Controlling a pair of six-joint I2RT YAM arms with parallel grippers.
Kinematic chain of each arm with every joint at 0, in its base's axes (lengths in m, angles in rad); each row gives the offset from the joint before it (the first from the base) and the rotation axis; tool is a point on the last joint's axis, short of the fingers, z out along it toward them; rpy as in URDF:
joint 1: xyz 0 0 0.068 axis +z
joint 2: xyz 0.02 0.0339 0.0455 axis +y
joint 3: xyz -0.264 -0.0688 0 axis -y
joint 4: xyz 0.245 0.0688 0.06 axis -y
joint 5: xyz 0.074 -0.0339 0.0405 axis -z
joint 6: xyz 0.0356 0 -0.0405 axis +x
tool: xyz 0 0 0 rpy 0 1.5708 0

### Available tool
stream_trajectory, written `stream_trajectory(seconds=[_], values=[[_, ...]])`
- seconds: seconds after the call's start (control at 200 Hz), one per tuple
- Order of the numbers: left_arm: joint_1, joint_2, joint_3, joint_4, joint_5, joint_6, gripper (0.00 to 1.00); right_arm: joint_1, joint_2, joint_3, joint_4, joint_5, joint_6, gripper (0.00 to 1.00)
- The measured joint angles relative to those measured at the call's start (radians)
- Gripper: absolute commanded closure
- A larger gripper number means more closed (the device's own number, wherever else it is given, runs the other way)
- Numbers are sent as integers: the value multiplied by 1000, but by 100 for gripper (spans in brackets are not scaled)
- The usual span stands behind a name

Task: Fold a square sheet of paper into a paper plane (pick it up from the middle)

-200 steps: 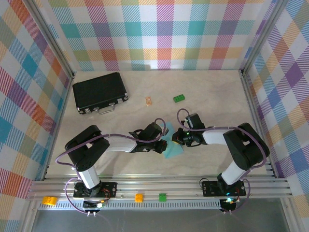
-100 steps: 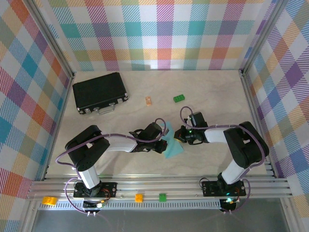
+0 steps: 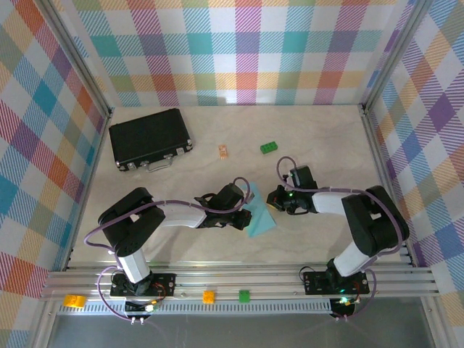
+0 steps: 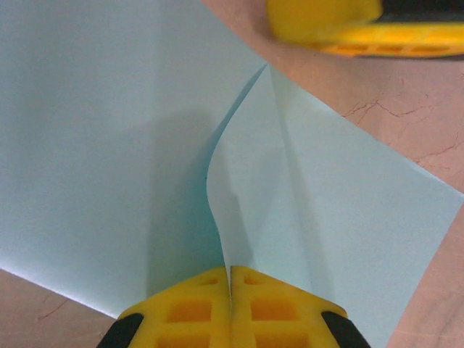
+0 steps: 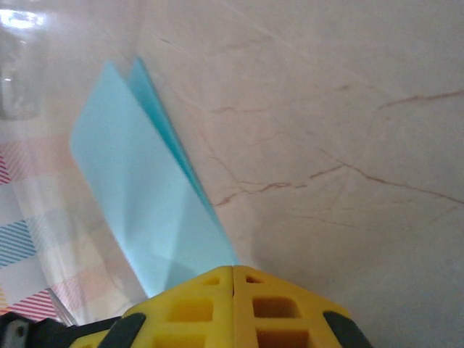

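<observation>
Left pincer (image 4: 230, 272) (yellow fingertips pressed flat together) pinches a raised fold of the square sheet of paper (image 3: 261, 221); the crease runs straight into the seam between its jaws. Right pincer (image 3: 274, 200), likewise pressed together, grips nothing. Seen from the left wrist, its yellow tips sit low over the tabletop just beside the sheet's far edge, near it but not touching.

Table (image 3: 326, 138): pale, marble-patterned surface walled by pastel checked panels, with both arms reaching in from the near rail toward the middle.

Black case (image 3: 148, 138): closed, lying flat at the rear left, well apart from the arms.

Sheet: light blue, in the middle of the table between the two pincers. Part of it lies flat and part stands up along the fold, so that from the right wrist it appears as two thin leaves on edge.

Green brick (image 3: 270, 148): behind the right pincer, toward the rear.

Small orange piece (image 3: 223, 151): left of the green brick, between it and the case.
</observation>
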Motion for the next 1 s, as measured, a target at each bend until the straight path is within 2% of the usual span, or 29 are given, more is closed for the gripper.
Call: stream_trajectory(seconds=[0.165, 0.445, 0.89, 1.0], values=[[0, 1, 6, -11, 0, 3, 100, 12, -67, 1, 4, -44, 8, 98], [0, 3, 13, -19, 0, 3, 100, 116, 24, 2, 10, -102, 38, 100], [0, 6, 21, -33, 0, 3, 100, 116, 55, -25, 14, -76, 29, 100], [0, 6, 34, -56, -4, 3, 92, 117, 52, -35, 33, -73, 34, 100]])
